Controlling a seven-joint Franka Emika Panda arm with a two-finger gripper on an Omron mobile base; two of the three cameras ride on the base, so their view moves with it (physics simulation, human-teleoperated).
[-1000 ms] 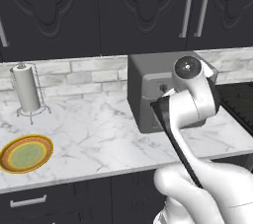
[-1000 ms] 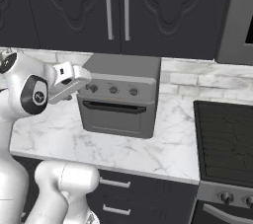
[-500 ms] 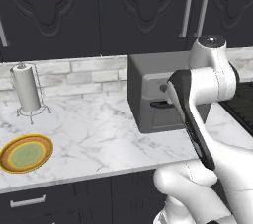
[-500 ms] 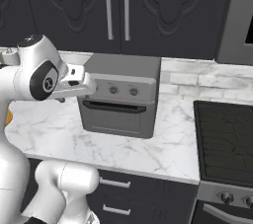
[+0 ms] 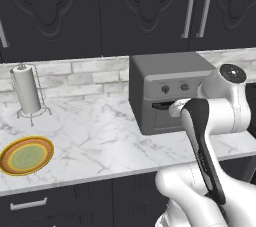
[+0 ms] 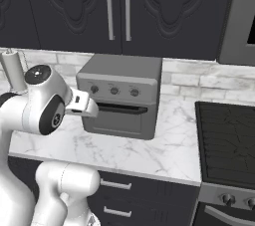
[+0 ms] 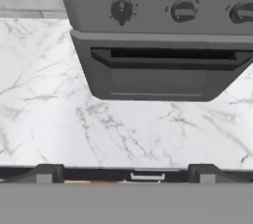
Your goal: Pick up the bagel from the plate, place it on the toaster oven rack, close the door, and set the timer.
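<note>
The plate (image 5: 26, 155), ringed yellow and orange around a pale green centre, lies at the front left of the marble counter, far left of my arm. The bagel is out of view. The grey toaster oven (image 5: 165, 88) stands at the back of the counter with its door (image 7: 163, 77) shut, so the toaster oven rack is hidden. My gripper (image 7: 123, 173) is open with nothing between its fingertips (image 7: 47, 172). It hovers just in front of the door, a little below the dark bar handle (image 7: 168, 57). The same gripper (image 6: 93, 110) sits by the oven's front.
Three knobs (image 7: 183, 11) run across the oven's front above the door. A paper towel holder (image 5: 27, 91) stands at the back left by the brick wall. A black stove top (image 6: 229, 140) lies to the oven's right. Dark cabinets hang overhead.
The arm has swung right and the hand has come down toward the oven door. The jaws stayed open and the oven and plate have not moved.
</note>
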